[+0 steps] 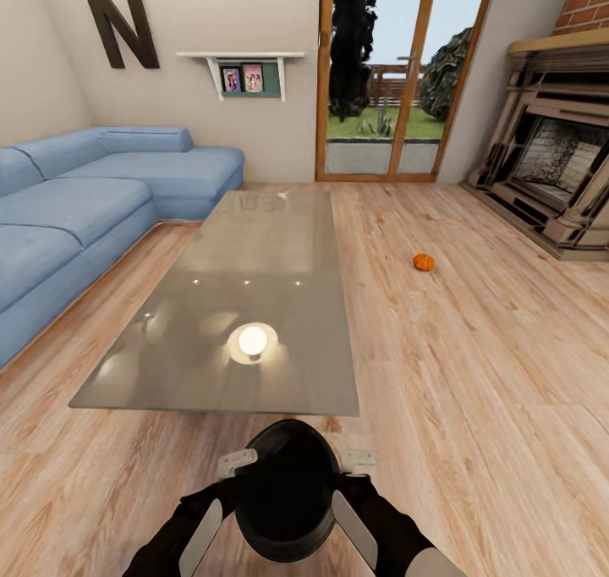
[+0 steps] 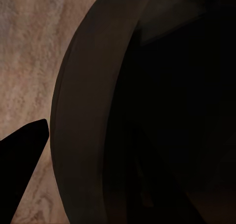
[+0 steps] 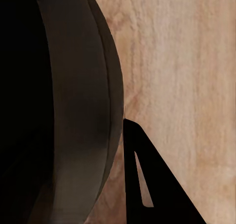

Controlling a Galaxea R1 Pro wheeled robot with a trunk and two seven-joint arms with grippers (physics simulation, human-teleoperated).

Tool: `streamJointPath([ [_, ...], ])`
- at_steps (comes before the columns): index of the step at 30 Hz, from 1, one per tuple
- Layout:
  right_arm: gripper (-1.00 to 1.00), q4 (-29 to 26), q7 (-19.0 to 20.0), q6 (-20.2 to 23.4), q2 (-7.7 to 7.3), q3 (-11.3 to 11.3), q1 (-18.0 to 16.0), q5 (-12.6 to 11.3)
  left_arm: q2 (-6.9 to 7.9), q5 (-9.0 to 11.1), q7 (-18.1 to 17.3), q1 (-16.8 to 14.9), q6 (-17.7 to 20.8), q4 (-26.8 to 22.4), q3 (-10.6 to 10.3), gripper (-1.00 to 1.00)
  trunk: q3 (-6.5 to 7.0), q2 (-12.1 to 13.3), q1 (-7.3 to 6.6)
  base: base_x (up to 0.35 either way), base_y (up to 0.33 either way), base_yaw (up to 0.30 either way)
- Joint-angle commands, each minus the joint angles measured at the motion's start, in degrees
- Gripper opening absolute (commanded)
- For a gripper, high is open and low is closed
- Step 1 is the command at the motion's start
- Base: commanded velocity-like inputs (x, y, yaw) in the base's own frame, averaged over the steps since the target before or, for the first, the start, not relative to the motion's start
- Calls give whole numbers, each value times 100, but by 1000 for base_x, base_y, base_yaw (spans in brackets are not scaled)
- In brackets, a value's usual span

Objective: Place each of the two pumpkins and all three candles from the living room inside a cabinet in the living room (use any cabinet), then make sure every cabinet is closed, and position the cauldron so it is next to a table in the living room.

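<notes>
I hold the round black cauldron [image 1: 286, 491] between both arms, just short of the near edge of the low grey glass-topped table [image 1: 254, 281]. The left gripper [image 1: 227, 465] and right gripper [image 1: 353, 460] flank its rim; I cannot tell their jaws' state. A small orange pumpkin [image 1: 424, 261] lies on the wooden floor [image 1: 474, 374], right of the table.

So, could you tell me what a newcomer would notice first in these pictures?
Probably the black cauldron, held between both arms low in the head view, just in front of the glass coffee table. Next, a small orange pumpkin alone on the wooden floor to the table's right, toward the fireplace. A blue sofa lines the left side.
</notes>
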Motion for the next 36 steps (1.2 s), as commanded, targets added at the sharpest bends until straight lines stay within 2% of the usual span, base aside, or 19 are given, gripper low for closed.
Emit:
streamJointPath([
  [1, -100, -2, -55, 39, 0, 10, -3, 5, 6, 25, 63, -5, -33, -26, -13, -100, -4, -2, -1, 15, 0, 0],
  [10, -100, -2, -55, 38, 0, 10, -3, 5, 6, 23, 63, -5, -99, -26, -13, -100, -4, -2, -1, 2, 0, 0],
  [13, -100, -2, -54, 39, 0, 10, -3, 5, 6, 23, 63, -5, -98, -26, -10, -100, -58, -123, 65, 0, 0, 0],
  [16, -100, -2, -53, 38, 0, 10, -3, 5, 6, 23, 63, -5, -98, -26, -10, -100, -58, -123, 65, 0, 0, 0],
  [36, -100, -2, -56, 32, 0, 10, -3, 14, 6, 30, 63, -5, -89, -26, -1, -100, -399, -885, 482, 0, 0, 0],
])
